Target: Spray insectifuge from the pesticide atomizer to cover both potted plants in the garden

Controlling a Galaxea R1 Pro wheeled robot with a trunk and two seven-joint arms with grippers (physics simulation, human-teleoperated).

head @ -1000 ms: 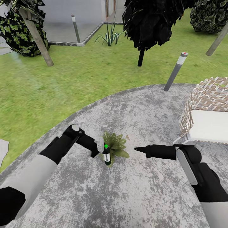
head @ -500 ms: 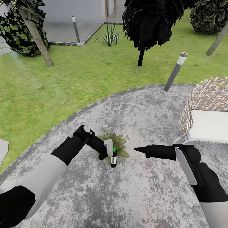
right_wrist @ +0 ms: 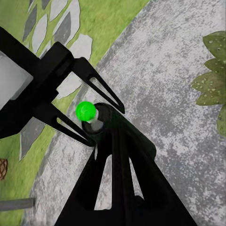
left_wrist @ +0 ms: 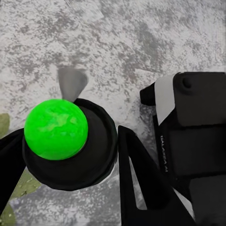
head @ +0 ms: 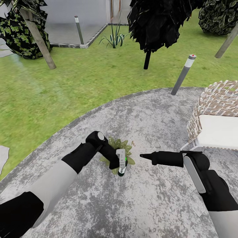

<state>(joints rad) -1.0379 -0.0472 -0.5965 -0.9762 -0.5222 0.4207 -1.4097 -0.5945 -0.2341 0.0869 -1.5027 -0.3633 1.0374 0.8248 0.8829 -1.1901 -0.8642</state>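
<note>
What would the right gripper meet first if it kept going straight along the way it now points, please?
Probably the pesticide atomizer, held in the left gripper. The right gripper, shut, points across the patio toward it, and its own camera shows the bottle straight ahead. A potted plant sits just beyond; depth is uncertain.

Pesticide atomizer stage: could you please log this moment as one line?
phase: spraying | left gripper: shut on pesticide atomizer, over potted plant | right gripper: shut, idle beside plant | surface: stone patio
</note>
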